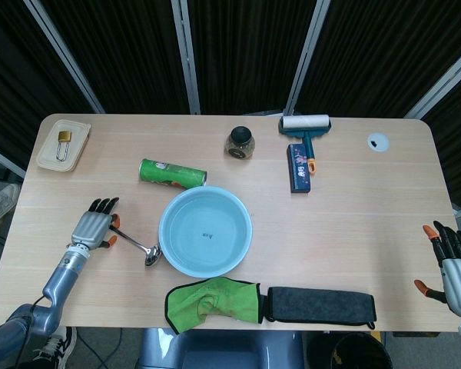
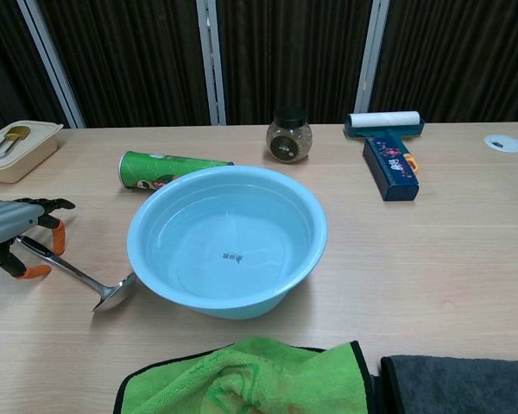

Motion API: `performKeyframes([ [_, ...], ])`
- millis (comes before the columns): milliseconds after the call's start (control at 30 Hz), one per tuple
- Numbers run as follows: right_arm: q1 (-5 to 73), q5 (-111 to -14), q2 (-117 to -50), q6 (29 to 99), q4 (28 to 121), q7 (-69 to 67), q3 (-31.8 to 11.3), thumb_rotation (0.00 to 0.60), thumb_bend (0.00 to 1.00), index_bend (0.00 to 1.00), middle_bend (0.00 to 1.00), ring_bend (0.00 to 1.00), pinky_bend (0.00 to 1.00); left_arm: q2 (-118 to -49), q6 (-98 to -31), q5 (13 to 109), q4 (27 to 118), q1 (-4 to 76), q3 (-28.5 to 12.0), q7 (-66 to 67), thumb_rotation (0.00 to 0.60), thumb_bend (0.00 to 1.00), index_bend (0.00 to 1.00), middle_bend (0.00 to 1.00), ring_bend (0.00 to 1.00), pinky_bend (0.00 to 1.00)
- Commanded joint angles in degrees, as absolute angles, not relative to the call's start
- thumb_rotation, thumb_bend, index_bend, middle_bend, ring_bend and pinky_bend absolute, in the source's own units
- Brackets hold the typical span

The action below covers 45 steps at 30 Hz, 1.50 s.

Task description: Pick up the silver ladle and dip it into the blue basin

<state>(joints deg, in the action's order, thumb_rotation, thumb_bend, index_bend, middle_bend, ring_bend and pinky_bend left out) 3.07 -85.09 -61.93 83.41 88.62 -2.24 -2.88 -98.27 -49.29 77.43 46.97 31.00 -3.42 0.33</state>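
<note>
The silver ladle (image 1: pixel 138 246) lies flat on the table, its bowl beside the left rim of the blue basin (image 1: pixel 164 238), which holds water. In the chest view the ladle (image 2: pixel 78 274) slants from the basin (image 2: pixel 224 306) toward my left hand (image 2: pixel 13 228). My left hand (image 1: pixel 92 228) hovers over the handle's end, with the handle running between the orange-tipped fingers and the thumb; a gap shows on both sides, and nothing is gripped. My right hand (image 1: pixel 452 261) sits at the table's near right edge, fingers apart and empty.
A green snack can (image 1: pixel 172 173) lies just behind the basin. A green cloth (image 1: pixel 213 302) and a dark folded towel (image 1: pixel 321 305) lie along the front edge. A jar (image 1: pixel 241 142), a lint roller (image 1: pixel 306 127), a blue box (image 1: pixel 298 167) and a tray with a padlock (image 1: pixel 62 143) stand further back.
</note>
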Motion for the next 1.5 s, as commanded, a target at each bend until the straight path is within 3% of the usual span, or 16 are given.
performKeyframes([
  [33,3.1,-85.13,-61.97,83.38,88.64,-2.06,-2.85,0.6,0.08,0.05,0.0,0.0,0.0,-98.35,-49.12,77.31,46.7,31.08,-3.45,0.31,0.6,0.33,0.46,0.0,0.0,0.0],
  [167,3.2,-85.08,-62.05,83.17,88.68,-1.79,-2.84,0.6,0.08,0.05,0.0,0.0,0.0,-98.14,-49.55,77.53,46.9,30.97,-3.33,0.15,0.6,0.34,0.53,0.0,0.0,0.0],
  [467,3.24,-85.5,-62.17,83.46,88.83,-1.67,-2.79,0.6,0.08,0.05,0.0,0.0,0.0,-96.4,-50.86,78.09,49.36,29.96,-2.65,-0.64,0.6,0.57,0.66,0.0,0.0,0.0],
  [733,3.15,-86.21,-62.1,83.79,89.11,-1.81,-2.5,0.6,0.08,0.05,0.0,0.0,0.0,-90.04,-52.0,80.46,58.66,28.03,0.07,-4.37,0.6,0.61,0.67,0.0,0.0,0.0],
  [900,2.55,-87.77,-61.83,85.3,89.58,-2.09,-1.93,0.6,0.08,0.05,0.0,0.0,0.0,-82.65,-60.26,85.93,69.94,23.57,4.56,-6.0,0.6,0.61,0.68,0.0,0.0,0.0],
  [1067,2.22,-88.65,-61.68,86.07,89.64,-2.48,-1.59,0.6,0.08,0.05,0.0,0.0,0.0,-78.0,-63.87,87.91,75.24,21.46,6.36,-8.14,0.6,0.61,0.7,0.0,0.0,0.0],
  [1333,1.48,-90.53,-61.36,87.74,89.87,-3.26,-0.85,0.6,0.08,0.05,0.0,0.0,0.0,-69.62,-76.75,96.88,84.58,16.95,9.86,-9.11,0.6,0.62,0.72,0.0,0.0,0.0],
  [1500,1.11,-91.7,-61.22,88.78,89.91,-3.82,-0.49,0.6,0.08,0.05,0.0,0.0,0.0,-66.82,-79.73,99.45,87.7,16.22,10.47,-10.81,0.6,0.62,0.73,0.0,0.0,0.0],
])
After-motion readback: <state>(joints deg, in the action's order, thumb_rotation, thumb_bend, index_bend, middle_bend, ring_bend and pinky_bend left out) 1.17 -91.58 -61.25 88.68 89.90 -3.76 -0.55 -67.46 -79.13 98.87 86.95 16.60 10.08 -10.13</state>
